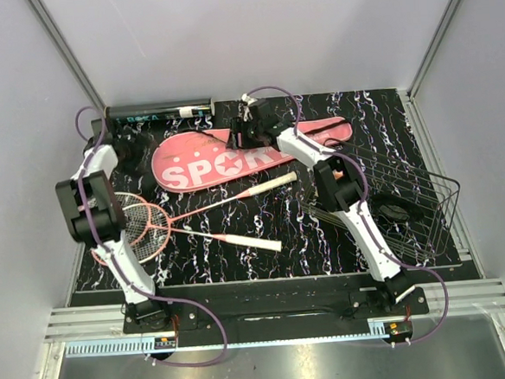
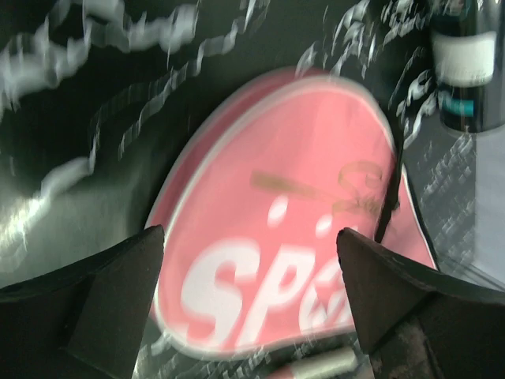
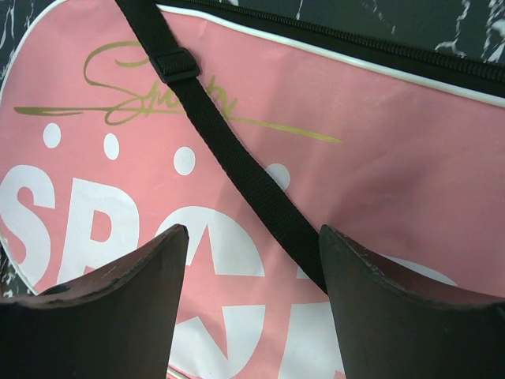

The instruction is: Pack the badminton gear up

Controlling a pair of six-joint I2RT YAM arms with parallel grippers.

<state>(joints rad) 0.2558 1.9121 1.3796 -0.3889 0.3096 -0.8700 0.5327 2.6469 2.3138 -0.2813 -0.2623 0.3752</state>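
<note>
The long pink "SPORT" racquet cover [image 1: 220,163] lies flat mid-table, its black strap [image 3: 237,158] running across it. My right gripper [image 3: 252,229] hovers open just above the cover [image 3: 379,158], beside the strap [image 1: 244,136]. My left gripper [image 2: 248,233] is open over the cover's rounded left end [image 2: 284,197], with nothing between its fingers; that view is blurred. Two pink-red racquets [image 1: 146,219] lie crossed at the front left, white handles [image 1: 254,241] pointing right. The long black tube [image 1: 161,114] lies along the back edge, and it shows in the left wrist view's top right corner [image 2: 465,71].
A black wire basket [image 1: 419,217] lies on the right side of the table, close to the right arm, with a dark object inside it. Grey walls close the table in at the back and sides.
</note>
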